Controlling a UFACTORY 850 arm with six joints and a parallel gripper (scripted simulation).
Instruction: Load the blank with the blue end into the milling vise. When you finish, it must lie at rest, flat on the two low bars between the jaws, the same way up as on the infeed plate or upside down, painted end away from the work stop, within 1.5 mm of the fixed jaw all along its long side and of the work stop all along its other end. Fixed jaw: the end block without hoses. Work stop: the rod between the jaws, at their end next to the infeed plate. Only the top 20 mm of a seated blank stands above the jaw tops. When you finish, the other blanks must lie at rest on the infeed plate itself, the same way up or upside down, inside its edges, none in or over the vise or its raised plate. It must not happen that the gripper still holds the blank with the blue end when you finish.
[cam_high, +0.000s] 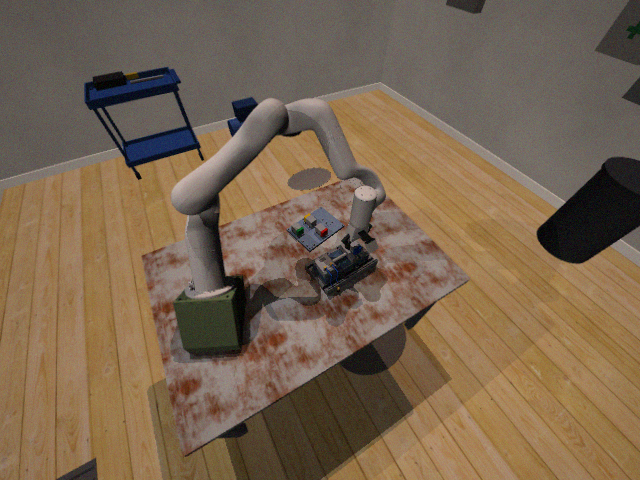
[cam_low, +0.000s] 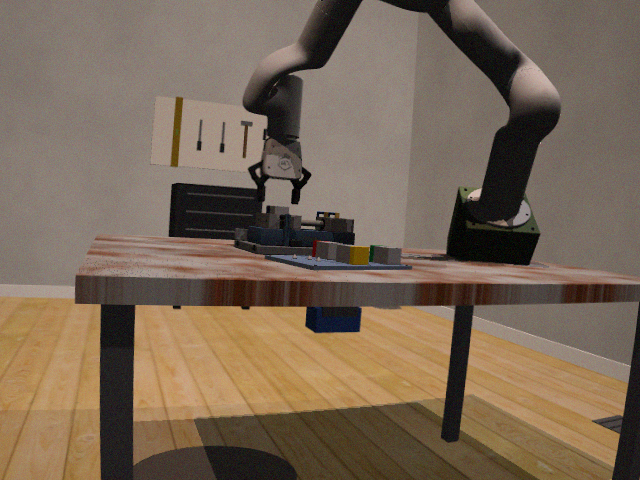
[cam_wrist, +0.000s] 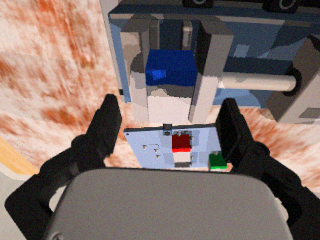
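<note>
The blank with the blue end (cam_wrist: 169, 85) sits in the vise (cam_wrist: 175, 60) between the two grey jaws, blue end pointing away from the infeed plate (cam_wrist: 170, 147). It also shows in the top view (cam_high: 337, 254). My gripper (cam_wrist: 169, 108) is open and empty, hovering above the vise's end next to the plate, clear of the blank; it also shows in the exterior view (cam_low: 279, 195). On the infeed plate (cam_high: 313, 228) lie the red-ended blank (cam_high: 322, 230), the yellow-ended blank (cam_high: 310, 219) and the green-ended blank (cam_high: 297, 227). The blank's contact with the jaw and the work stop is too small to tell.
The vise's rod (cam_wrist: 257, 82) and hosed block stand to the right in the wrist view. My green base box (cam_high: 209, 320) stands at the table's near left. A blue cart (cam_high: 139, 111) and a black bin (cam_high: 594, 211) stand off the table.
</note>
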